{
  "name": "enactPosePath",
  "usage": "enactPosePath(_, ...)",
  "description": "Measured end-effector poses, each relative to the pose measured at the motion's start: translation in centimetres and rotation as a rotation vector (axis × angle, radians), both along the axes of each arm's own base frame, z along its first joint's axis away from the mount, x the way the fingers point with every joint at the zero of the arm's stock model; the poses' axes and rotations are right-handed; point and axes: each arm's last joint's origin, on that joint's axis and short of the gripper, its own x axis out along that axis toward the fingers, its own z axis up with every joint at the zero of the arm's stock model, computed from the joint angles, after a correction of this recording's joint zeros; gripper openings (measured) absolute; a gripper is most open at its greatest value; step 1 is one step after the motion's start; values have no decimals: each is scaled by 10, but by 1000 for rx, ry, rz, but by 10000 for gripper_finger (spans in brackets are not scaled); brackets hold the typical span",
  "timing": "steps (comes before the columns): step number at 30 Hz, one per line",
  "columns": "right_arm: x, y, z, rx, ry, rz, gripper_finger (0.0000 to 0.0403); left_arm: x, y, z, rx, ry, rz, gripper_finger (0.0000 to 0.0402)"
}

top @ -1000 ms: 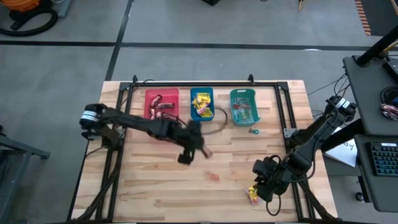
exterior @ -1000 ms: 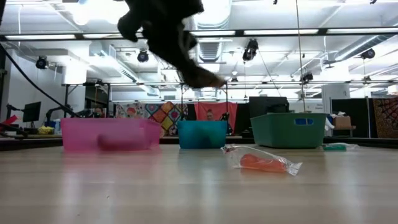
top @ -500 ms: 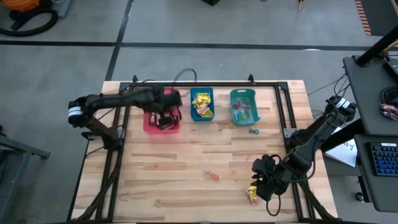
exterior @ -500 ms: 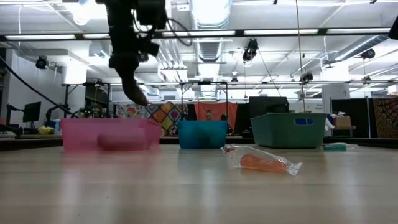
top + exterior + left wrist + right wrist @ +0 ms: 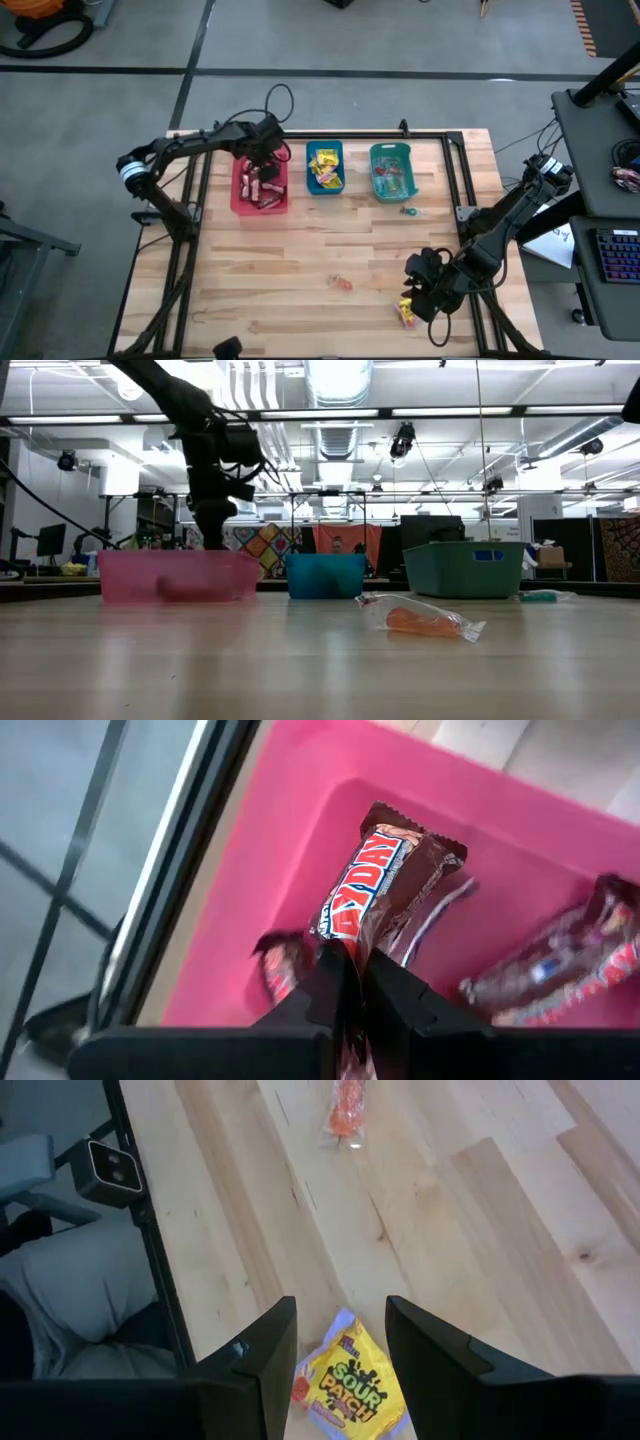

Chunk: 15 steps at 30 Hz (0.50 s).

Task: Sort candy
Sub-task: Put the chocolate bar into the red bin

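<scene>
I have the left arm stretched from the table's left edge toward the far side, its wrist bent down so the left gripper (image 5: 264,160) hangs over the red bin (image 5: 240,200). In the left wrist view its fingers (image 5: 335,982) are pinched together on the end of a brown bar (image 5: 385,885), which dangles above the bin floor with its long axis running straight away from the fingertips. More brown bars (image 5: 262,186) lie loose in the bin below, at mixed angles.

My right arm comes in from the right edge, folded low at the near right of the table. The right gripper (image 5: 413,302) stands spread apart, grasping nothing, and the yellow packet (image 5: 352,1379) lies flat on the wood well below its two fingers, a corner pointing outward from the gripper. Farther out from that gripper, an orange twist-wrapped sweet (image 5: 343,283) rests on the bare table (image 5: 280,260), well apart from the gripper, its long axis roughly left to right.

The blue bin (image 5: 324,186) and the teal bin (image 5: 391,193) sit to the right of the red one along the far side, each holding sweets.
</scene>
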Motion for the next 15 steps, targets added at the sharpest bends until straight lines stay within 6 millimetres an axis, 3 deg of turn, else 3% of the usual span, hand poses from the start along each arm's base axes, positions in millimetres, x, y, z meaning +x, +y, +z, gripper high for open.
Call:
enactPosePath(8, 2, -2, 1, -92, -68, -3, 146, 2, 1, -13, -1, -68, -34, 21)
enactPosePath(15, 2, -3, 1, 4, -50, -152, 146, 3, 0, -13, -34, -102, -33, 89)
